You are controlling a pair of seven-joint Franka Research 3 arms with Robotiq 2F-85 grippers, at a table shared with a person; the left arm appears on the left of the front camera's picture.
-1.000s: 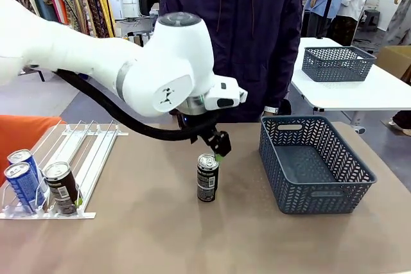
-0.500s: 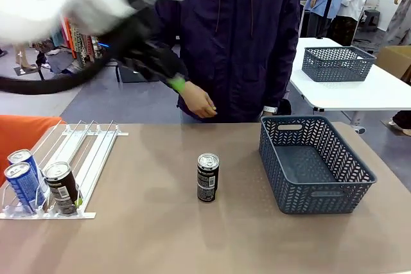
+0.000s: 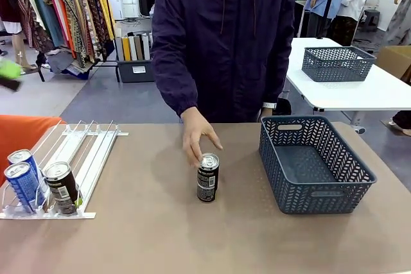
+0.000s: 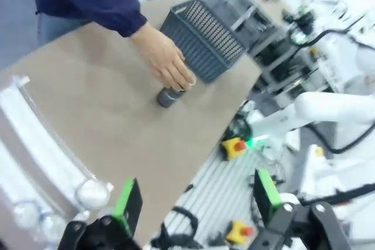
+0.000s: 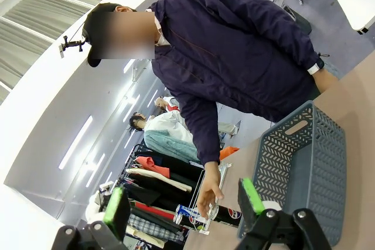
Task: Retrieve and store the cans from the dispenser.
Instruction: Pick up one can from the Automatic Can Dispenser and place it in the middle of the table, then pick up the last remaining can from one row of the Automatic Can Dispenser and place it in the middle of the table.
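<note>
Black can (image 3: 207,181) upright near the middle of the table (image 3: 160,235). Over its silver top, a person's hand (image 3: 196,136) reaching in from the far edge, fingers curled down, apparently touching the rim, though the contact is hard to make out. To the can's right, toward the table's right edge, a dark grey mesh basket (image 3: 275,158), well apart from the can. Along the left edge, the white dispenser (image 3: 90,149) with three cans at its near end: two blue cans (image 3: 24,185) in the leftmost lane, one dark can (image 3: 61,187) just beside them. Left gripper (image 4: 196,197) raised high above the table's left side, green pads wide apart, empty. Right gripper (image 5: 183,203) likewise spread and empty, looking toward the person and the basket.
</note>
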